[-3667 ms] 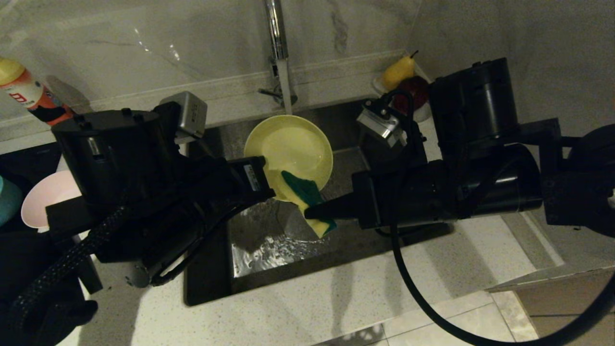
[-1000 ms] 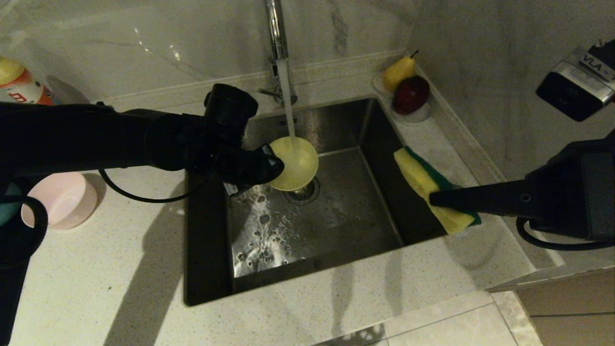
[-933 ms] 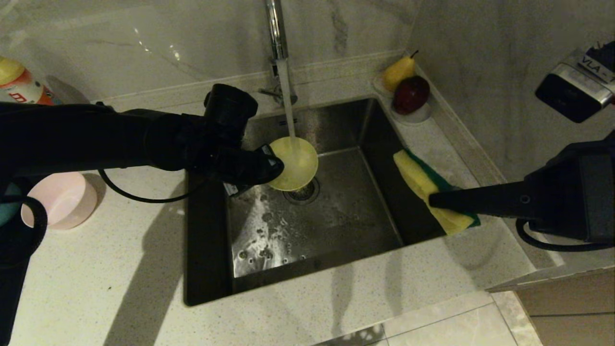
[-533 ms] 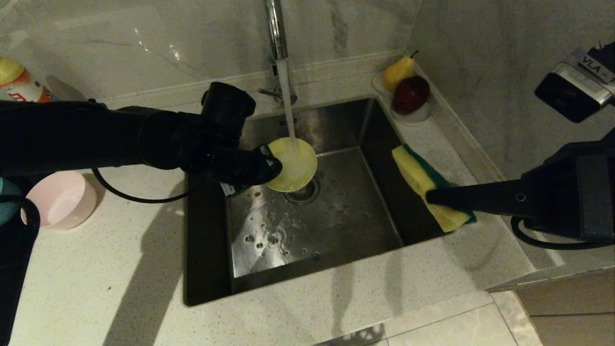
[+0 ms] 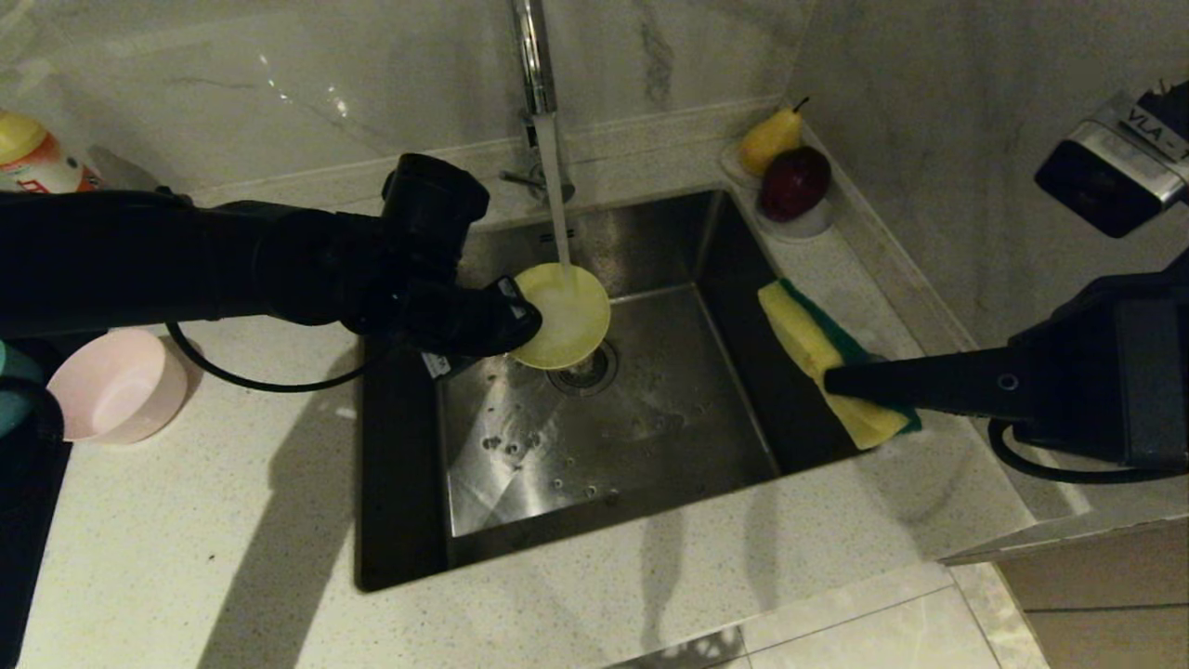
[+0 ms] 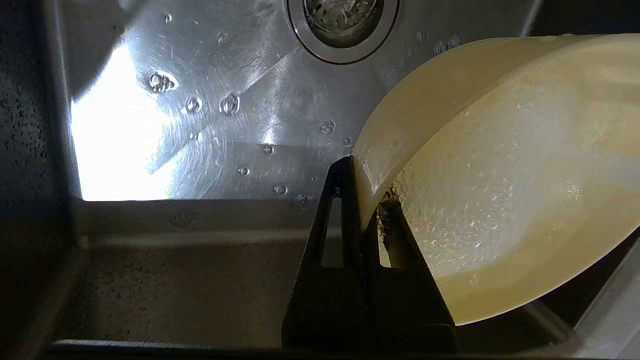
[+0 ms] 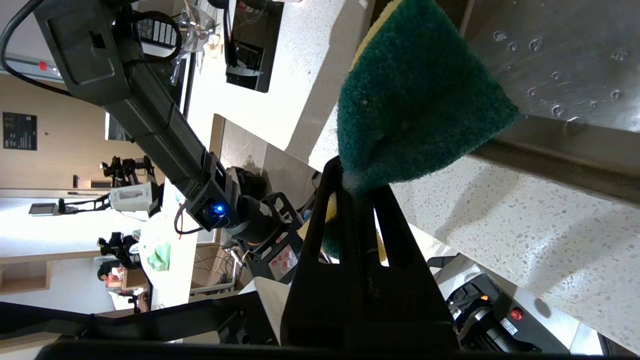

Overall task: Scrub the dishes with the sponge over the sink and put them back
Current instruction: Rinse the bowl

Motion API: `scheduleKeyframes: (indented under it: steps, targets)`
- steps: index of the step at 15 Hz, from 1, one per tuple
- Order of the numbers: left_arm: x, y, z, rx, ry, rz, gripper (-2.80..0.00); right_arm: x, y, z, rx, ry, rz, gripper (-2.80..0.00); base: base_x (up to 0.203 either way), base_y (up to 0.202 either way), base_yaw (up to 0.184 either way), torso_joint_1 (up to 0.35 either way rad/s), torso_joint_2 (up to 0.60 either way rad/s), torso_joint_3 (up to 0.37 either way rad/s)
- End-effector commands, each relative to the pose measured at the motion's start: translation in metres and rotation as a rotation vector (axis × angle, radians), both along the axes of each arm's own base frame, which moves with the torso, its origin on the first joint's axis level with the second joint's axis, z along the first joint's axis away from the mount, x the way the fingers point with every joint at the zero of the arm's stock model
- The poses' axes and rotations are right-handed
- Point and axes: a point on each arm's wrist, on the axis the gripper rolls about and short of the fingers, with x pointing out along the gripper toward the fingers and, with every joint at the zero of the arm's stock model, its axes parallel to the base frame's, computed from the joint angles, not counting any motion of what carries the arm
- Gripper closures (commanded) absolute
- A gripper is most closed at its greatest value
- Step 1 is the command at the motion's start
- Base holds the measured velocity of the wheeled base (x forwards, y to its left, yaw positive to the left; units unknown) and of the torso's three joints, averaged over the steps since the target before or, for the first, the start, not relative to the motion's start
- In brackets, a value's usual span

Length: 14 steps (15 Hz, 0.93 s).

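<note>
Now, entry for the rinse stage, 1 yellow bowl in hand.

Item 1: yellow bowl [image 5: 560,314], held low inside the sink [image 5: 409,446], over the drain strainer [image 5: 583,370], the tap [image 5: 531,56] stream falling into it. Left claw [image 5: 509,321] is clenched on its rim, 1 finger inside and 1 outside. A few seconds ago the bowl was raised and tilted with the sponge pressed into it; since then it has dropped under the water, and over the last second it has barely shifted.

Item 2: sponge [image 5: 829,360], green face away from the basin, pinched in the right claw [image 5: 833,382], now withdrawn to the sink's right edge, hanging partly over the surface [image 5: 650,595].

Item 3: pink bowl [image 5: 116,386], on the surface left of the sink. A teal edge beside it may be the blue bowl; cannot confirm.

Reading: scrubbing of the yellow bowl looks finished; the rinse is under way, and setting it back would likely follow.
</note>
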Motion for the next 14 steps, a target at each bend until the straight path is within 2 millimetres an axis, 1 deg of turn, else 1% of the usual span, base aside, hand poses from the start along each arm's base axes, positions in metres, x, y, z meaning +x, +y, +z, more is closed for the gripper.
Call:
scheduleKeyframes:
  steps: [1,4,7,11,14]
  targets:
    - [-0.004,0.002,0.005,0.0,-0.013,0.006,0.0,-0.002,-0.001,0.001,0.004,-0.001,0.003,0.0,0.0,0.0,0.0,0.0,0.0,0.0]
    - [-0.012,0.006,0.009,0.005,-0.025,0.004,0.0,-0.003,-0.002,-0.002,0.0,0.007,0.004,0.0,0.0,0.0,0.0,0.0,0.0,0.0]
    - [-0.019,0.01,0.015,0.015,-0.08,0.013,0.0,-0.004,-0.003,-0.007,-0.009,0.019,0.004,0.0,0.0,0.0,0.0,0.0,0.0,0.0]
    - [-0.027,0.02,0.018,0.083,-0.282,0.045,0.0,-0.004,-0.003,-0.009,-0.013,0.025,0.001,0.0,0.0,0.0,0.0,0.0,0.0,0.0]
    - [-0.038,0.035,0.018,0.148,-0.448,0.047,0.0,-0.003,-0.003,-0.012,-0.018,0.033,0.003,0.0,0.0,0.0,0.0,0.0,0.0,0.0]
